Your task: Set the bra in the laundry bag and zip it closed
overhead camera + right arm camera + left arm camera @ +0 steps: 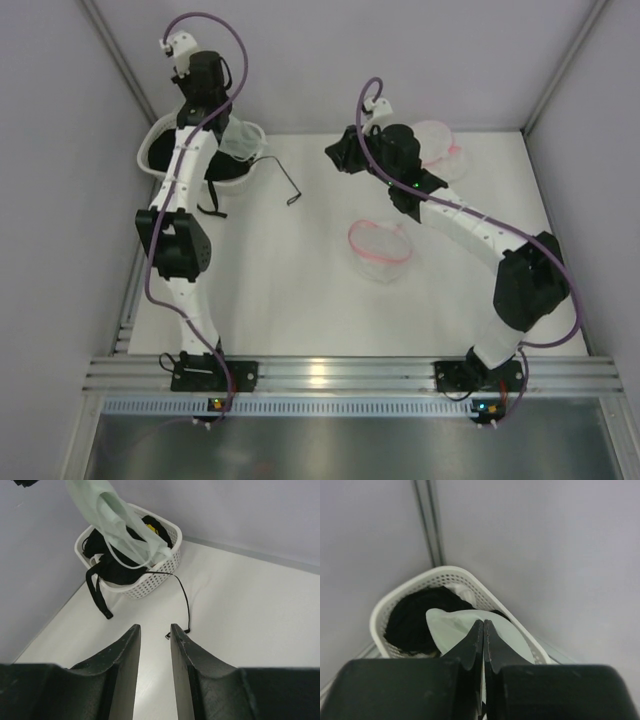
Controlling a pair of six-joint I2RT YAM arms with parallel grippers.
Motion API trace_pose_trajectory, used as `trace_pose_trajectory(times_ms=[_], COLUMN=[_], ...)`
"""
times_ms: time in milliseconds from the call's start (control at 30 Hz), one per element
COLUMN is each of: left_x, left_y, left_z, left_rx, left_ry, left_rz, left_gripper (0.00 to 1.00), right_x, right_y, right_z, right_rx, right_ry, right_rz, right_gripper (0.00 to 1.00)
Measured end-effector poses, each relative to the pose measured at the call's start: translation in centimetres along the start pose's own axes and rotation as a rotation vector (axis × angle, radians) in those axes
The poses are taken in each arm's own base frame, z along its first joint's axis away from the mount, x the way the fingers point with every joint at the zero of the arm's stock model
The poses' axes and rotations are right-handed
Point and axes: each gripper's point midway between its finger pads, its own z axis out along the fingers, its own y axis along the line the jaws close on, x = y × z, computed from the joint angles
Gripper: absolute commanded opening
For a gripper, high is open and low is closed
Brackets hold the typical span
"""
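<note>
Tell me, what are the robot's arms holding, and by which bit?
The left gripper pinches the bra by its upper end; the right gripper holds nothing.

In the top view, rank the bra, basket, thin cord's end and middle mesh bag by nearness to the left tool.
1. Bra, held in the left tool.
2. Basket, just below it.
3. Thin cord's end, on the table, right of the basket.
4. Mesh bag, mid-table, farthest right.

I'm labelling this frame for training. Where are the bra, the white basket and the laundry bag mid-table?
bra [102,510], right wrist view, on its hanging pale fabric.
white basket [145,586], right wrist view, on its perforated front wall.
laundry bag [380,246], top external view, on mesh inside the pink ring.
</note>
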Motion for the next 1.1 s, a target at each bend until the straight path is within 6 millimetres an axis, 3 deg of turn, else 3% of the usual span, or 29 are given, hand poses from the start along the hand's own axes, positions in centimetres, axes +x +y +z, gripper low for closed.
trace_pose_trajectory(times_ms=[133,300,400,600,700,767,867,967,1100], left_x=[-1.3,-0.2,2.1,8.9,10.0,9.3,6.7,2.5,-3.4], left_y=[1.9,2.1,1.7,0.9,0.2,-0.6,-2.4,-5.3,-10.0], left_z=[0.3,0.5,1.4,3.4,3.3,2.7,0.7,-3.6,-12.1], left_rx=[-0.087,-0.122,-0.132,-0.107,-0.059,-0.014,0.061,0.167,0.373], left_ry=[-0.047,-0.045,-0.021,0.089,0.122,0.122,0.093,0.036,-0.052], left_rz=[0.027,0.073,0.111,0.196,0.198,0.184,0.164,0.144,0.1], left_gripper=[0.0,0.0,0.0,0.0,0.0,0.0,0.0,0.0,0.0], right_x=[0.1,0.4,0.7,0.6,0.7,0.8,1.4,1.8,1.7], right_y=[0.0,0.1,-0.1,-0.7,-0.7,-0.6,-0.5,-0.5,-0.9], right_z=[0.0,0.1,0.1,0.1,0.1,0.1,0.3,0.4,0.3], right_rx=[-0.016,-0.033,-0.034,-0.029,-0.032,-0.039,-0.051,-0.057,-0.046], right_ry=[0.007,0.021,0.03,0.033,0.034,0.039,0.053,0.065,0.05], right_rz=[0.003,0.014,0.017,0.025,0.029,0.038,0.057,0.079,0.1], right_gripper=[0.32,0.32,0.32,0.33,0.34,0.36,0.37,0.5,0.58])
